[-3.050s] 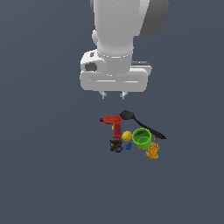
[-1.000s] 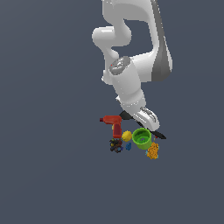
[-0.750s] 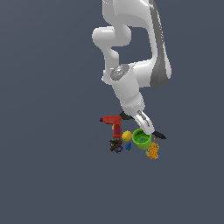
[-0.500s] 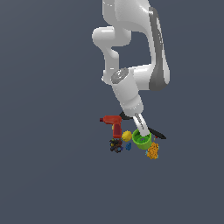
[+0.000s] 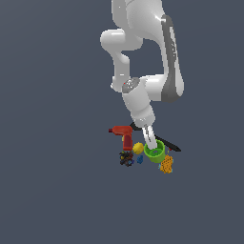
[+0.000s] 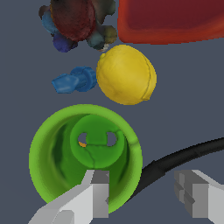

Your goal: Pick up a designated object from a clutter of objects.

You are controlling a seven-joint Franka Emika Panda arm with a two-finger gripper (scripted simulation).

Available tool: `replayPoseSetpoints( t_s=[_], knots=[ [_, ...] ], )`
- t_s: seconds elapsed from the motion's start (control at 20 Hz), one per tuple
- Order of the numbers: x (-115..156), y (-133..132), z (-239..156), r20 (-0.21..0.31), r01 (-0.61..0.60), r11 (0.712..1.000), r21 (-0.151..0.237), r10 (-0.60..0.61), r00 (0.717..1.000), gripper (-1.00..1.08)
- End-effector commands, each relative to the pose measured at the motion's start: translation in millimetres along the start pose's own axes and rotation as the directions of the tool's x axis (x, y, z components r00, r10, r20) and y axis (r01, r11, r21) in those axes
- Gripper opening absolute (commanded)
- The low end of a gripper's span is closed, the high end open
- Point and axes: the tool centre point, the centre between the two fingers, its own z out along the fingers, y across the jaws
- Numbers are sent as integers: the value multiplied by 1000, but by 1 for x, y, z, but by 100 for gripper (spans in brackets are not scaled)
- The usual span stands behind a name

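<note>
Plain grey floor (image 5: 57,190); gripper (image 6: 142,192) spread astride green cup (image 6: 85,159) rim; no writing.

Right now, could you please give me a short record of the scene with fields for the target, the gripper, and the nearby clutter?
target: green cup, upright, open mouth towards the wrist camera
gripper: gripper open, one of its fingers inside the cup, the other outside its rim
cup contact: cannot tell
nearest neighbours: yellow ball, black spoon handle
other clutter: red drill toy, blue bit, dark multicoloured lump, orange lattice piece
</note>
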Motion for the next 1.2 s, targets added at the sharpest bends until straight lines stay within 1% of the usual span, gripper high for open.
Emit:
replayPoseSetpoints(
  t_s=[0.0, 0.25, 0.6, 0.8, 0.85, 1.15],
  knots=[
    [0, 0, 0, 0, 0, 1000, 0, 0, 1000, 28],
    [0, 0, 6, 0, -2, 1000, 0, 2, 1000, 28],
    [1, 1, 28, -1, -8, 1000, 1, 8, 1000, 28],
    [0, 0, 31, -1, -8, 1000, 1, 8, 1000, 28],
    [0, 0, 31, -1, -8, 1000, 1, 8, 1000, -100],
    [0, 0, 31, -1, -8, 1000, 1, 8, 1000, -100]
  ],
)
